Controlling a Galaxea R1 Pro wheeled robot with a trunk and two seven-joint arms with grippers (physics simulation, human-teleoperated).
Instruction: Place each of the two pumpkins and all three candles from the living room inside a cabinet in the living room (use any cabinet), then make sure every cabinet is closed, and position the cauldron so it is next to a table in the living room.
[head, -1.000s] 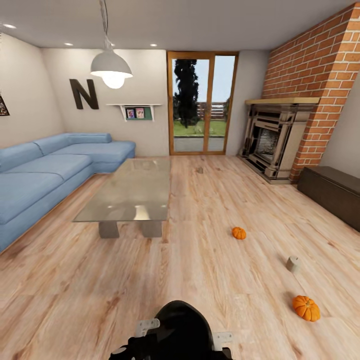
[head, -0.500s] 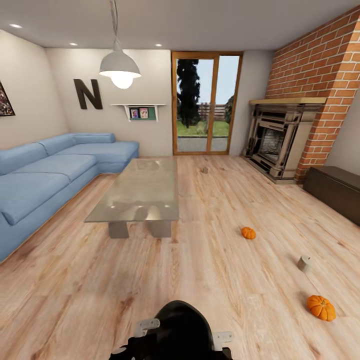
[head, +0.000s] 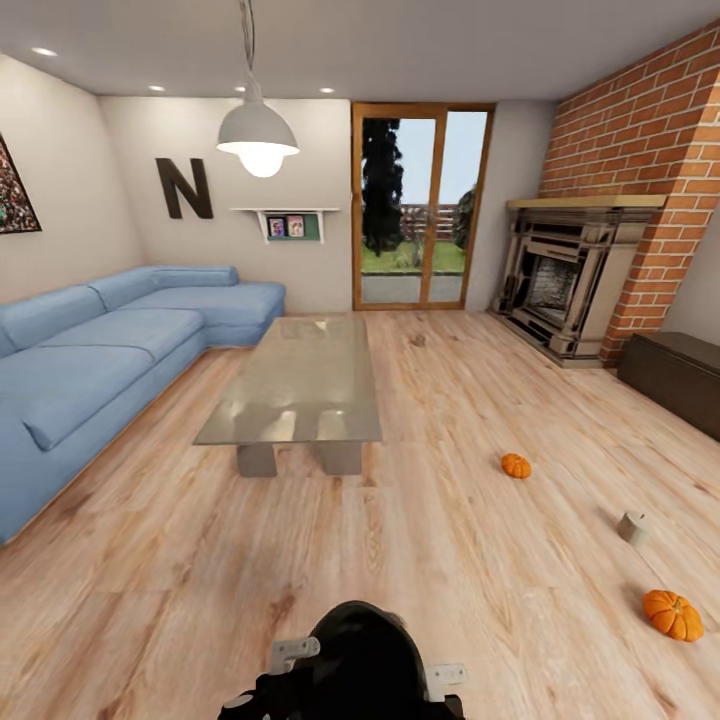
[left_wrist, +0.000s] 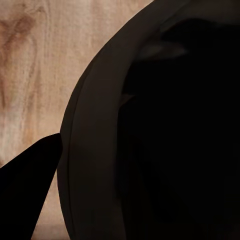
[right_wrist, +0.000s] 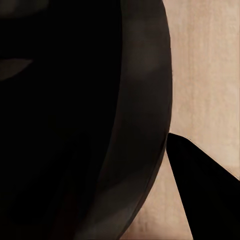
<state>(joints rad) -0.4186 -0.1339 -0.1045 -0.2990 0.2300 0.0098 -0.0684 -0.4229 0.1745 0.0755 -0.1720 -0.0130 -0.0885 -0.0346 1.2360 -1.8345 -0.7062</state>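
Head view: cauldron (head: 360, 650) between arms.

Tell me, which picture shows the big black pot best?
The left wrist view: the cauldron sits close up there, its curved rim and dark hollow plain against the wood floor. The right wrist view gives a similar close look at its rim, though darker. The head view catches just its black top at the bottom edge.

Blue sofa (head: 90, 370), brick fireplace (head: 570, 290), wooden floor (head: 200, 590).
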